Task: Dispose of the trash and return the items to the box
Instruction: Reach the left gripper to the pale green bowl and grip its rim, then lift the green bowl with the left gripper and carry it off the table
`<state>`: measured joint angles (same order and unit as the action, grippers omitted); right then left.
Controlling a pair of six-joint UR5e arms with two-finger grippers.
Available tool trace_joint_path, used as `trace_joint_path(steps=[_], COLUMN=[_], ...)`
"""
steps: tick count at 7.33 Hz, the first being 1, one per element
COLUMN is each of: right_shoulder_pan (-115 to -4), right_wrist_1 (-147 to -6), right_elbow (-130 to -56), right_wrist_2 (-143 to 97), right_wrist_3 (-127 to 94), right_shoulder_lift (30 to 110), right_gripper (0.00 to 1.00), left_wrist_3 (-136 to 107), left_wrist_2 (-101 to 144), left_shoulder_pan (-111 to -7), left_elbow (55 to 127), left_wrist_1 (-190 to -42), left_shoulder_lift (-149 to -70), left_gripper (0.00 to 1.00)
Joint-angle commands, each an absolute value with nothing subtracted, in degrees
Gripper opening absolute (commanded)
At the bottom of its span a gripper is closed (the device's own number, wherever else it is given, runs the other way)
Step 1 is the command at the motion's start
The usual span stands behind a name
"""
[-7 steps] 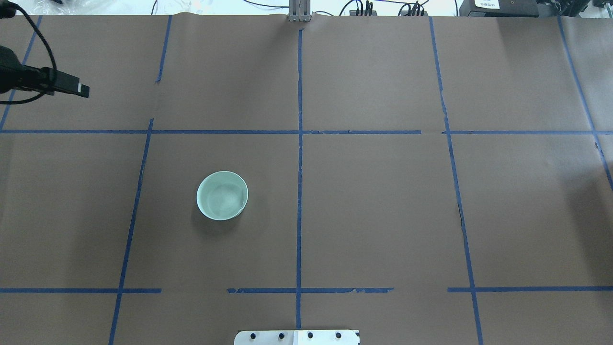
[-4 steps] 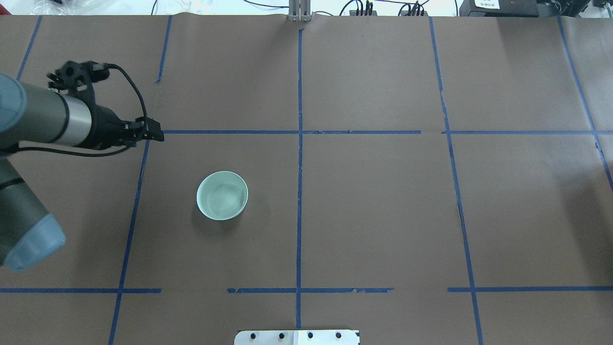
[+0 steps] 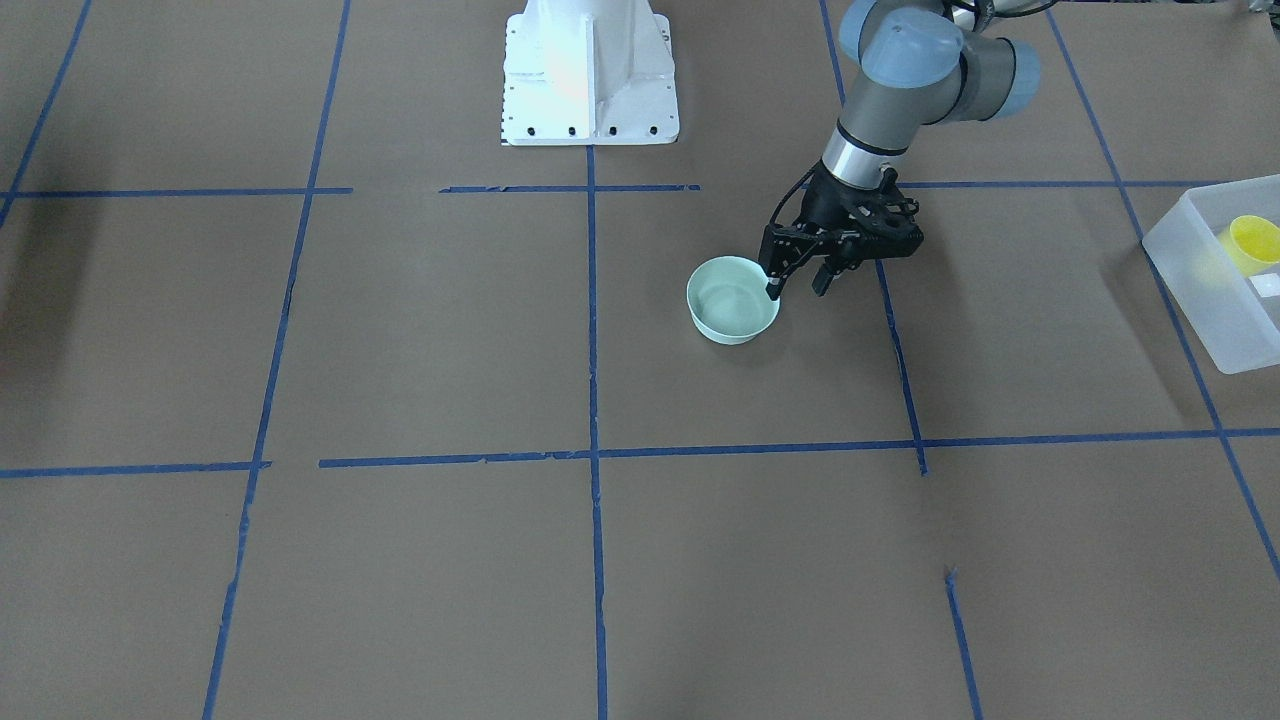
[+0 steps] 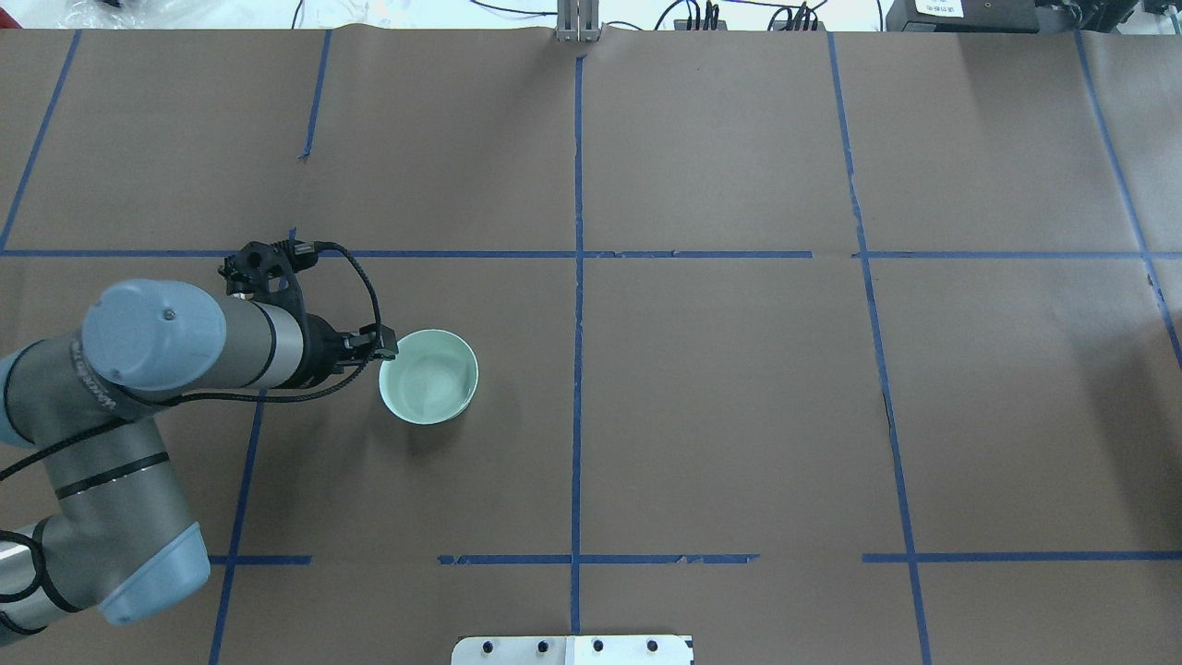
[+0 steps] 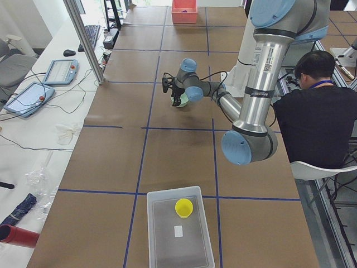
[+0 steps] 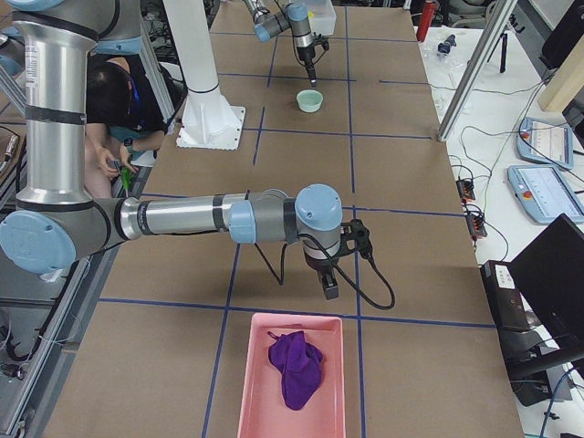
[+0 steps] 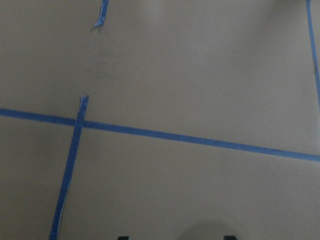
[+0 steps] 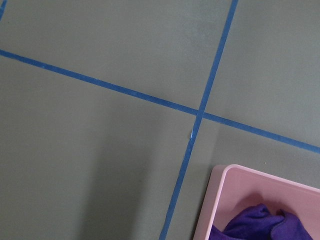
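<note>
Brown paper gridded with blue tape covers the worktop point(image 4: 720, 416). Left of its centre, about midway between the robot's edge and the far edge, the mint bowl point(image 4: 428, 377) stands upright. The left arm's fingers point(image 3: 773, 285) are spread, 1 at the rim and 1 outside it, apparently to pinch the wall for a lift. The box point(image 3: 1200, 300) lies at the left end edge and already holds the yellow cup point(image 3: 1255, 243).

Near the right end, the right arm's fingers point(image 6: 328, 290) hang just beside the pink tray point(image 6: 251, 383) with its purple cloth point(image 6: 297, 365); they are spread. Lettering on the left arm is too small to read.
</note>
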<state>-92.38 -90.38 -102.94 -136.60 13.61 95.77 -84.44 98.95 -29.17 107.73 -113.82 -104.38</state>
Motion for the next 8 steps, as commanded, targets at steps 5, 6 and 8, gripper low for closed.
trace_joint_path(steps=[5,6,8], right_shoulder_pan=[-92.4,-92.4,-92.4], right_wrist_1=[-90.3,-90.0,-89.6], right_elbow=[-103.2,-103.1,-102.9], right_wrist_2=[-136.7,-136.6,-136.6], right_wrist_3=[13.6,13.6,13.5], right_shoulder_lift=[96.1,96.1,96.1], right_gripper=[1.0,1.0,1.0], left_wrist_3=[-84.9,-79.9,-67.8], left_wrist_2=[98.8,100.9,107.4], left_shoulder_pan=[-27.3,-29.9,-39.9], left_elbow=[108.5,111.6,116.7], left_wrist_1=[-113.8,-112.0,-104.6], left_shoulder_lift=[-105.0,-103.6,-103.4], left_gripper=[0.0,0.0,0.0])
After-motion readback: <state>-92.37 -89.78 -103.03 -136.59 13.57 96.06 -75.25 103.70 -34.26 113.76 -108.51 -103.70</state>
